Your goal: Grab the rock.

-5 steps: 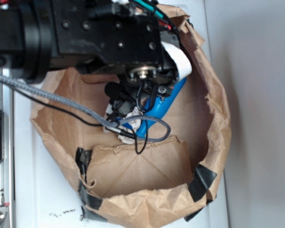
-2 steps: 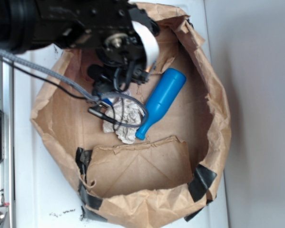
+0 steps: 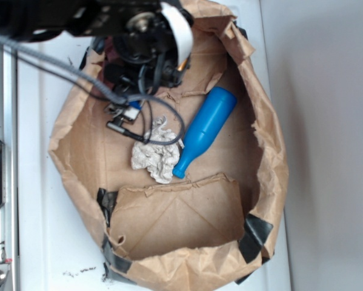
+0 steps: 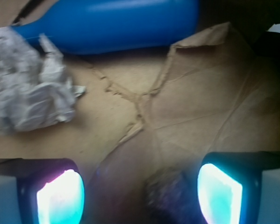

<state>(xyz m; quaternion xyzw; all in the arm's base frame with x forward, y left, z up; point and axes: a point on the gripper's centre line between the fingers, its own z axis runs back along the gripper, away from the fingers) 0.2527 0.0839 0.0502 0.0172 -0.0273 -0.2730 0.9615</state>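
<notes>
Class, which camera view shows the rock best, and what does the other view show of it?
The wrist view: the rock appears as a dark, blurred lump low between the open gripper's glowing fingertips. In the exterior view the arm and cables cover that spot inside the paper bag, so no rock is visible.

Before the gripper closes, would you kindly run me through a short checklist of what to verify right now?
1. Gripper open: ok, the two lit fingers stand wide apart.
2. Rock between the fingers: ok, it sits nearer the finger on the right of the wrist view.
3. Paper wad out of the grasp: ok, apart, ahead and to the side.
4. Blue bottle out of the grasp: ok, lying at the far side.
5. Fingers low enough around the rock: cannot tell, it is dark and blurred.
6. Rock seen from the exterior view: not ok, the arm hides it.
</notes>
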